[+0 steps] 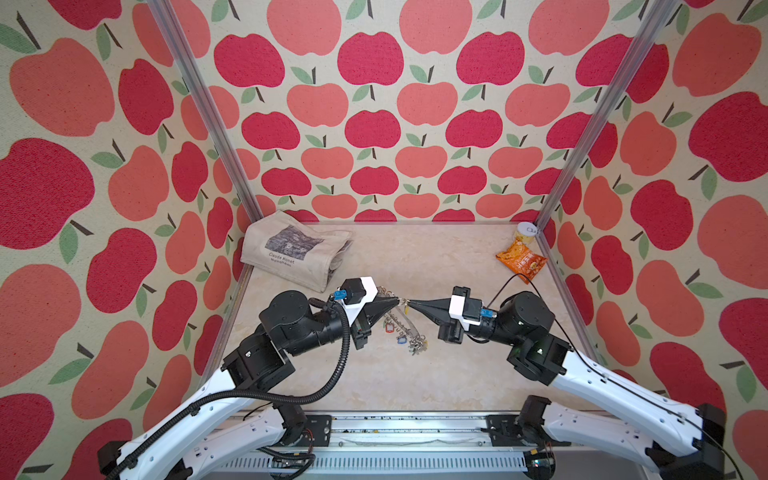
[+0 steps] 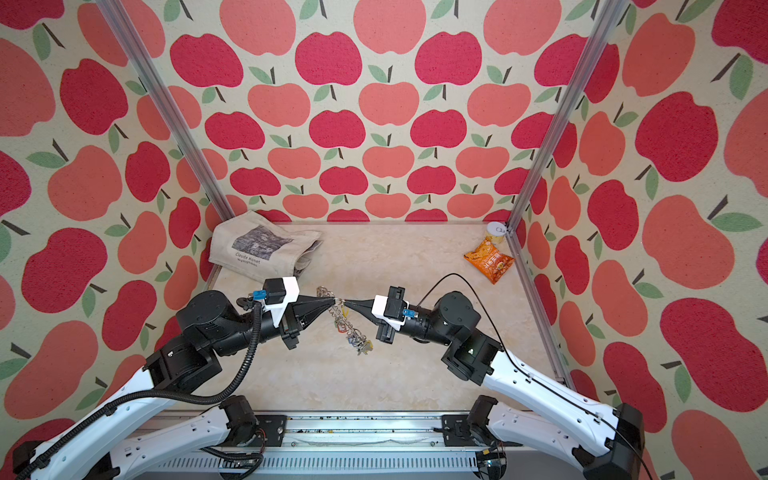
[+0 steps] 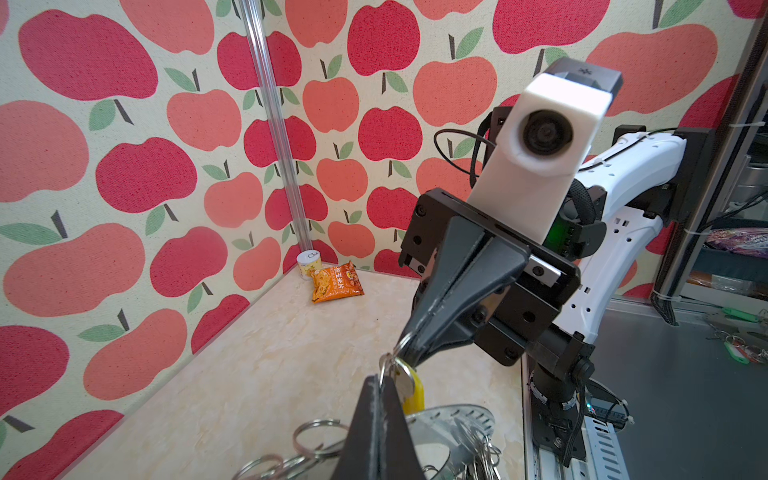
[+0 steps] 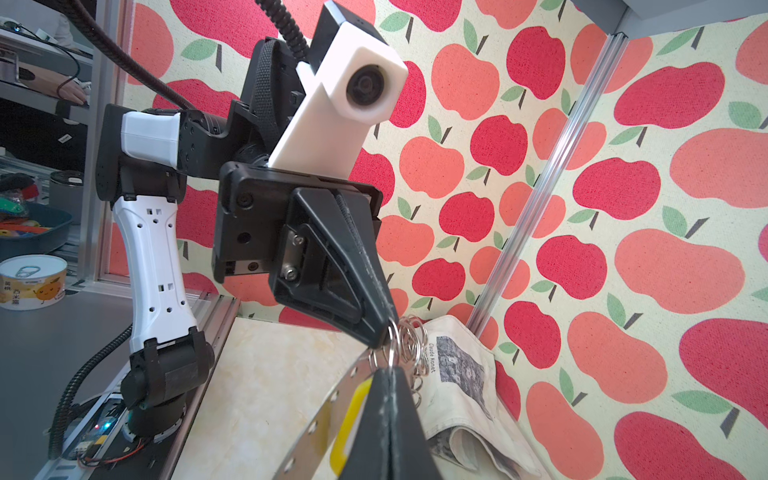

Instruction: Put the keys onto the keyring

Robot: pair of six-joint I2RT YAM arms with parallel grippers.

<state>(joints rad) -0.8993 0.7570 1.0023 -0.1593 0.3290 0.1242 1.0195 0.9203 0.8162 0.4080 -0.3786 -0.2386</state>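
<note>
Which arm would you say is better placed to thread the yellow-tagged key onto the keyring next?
Right, probably: the right gripper is shut on the wire loop by the yellow-tagged key, while the left gripper is shut on the keyring, steadying it.

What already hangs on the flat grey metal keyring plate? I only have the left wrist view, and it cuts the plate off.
Observer: In both top views the flat grey metal keyring plate carries a red plastic key tag, a blue plastic key tag and a bunch of keys at its low end.
Operator: Does it lie flat?
Observer: No. It slopes down from its top end, where the shut left gripper and shut right gripper meet tip to tip above the marble-patterned table.
Operator: Anything behind the left arm?
Observer: A folded beige cloth tote bag lies in the table's back left corner.
</note>
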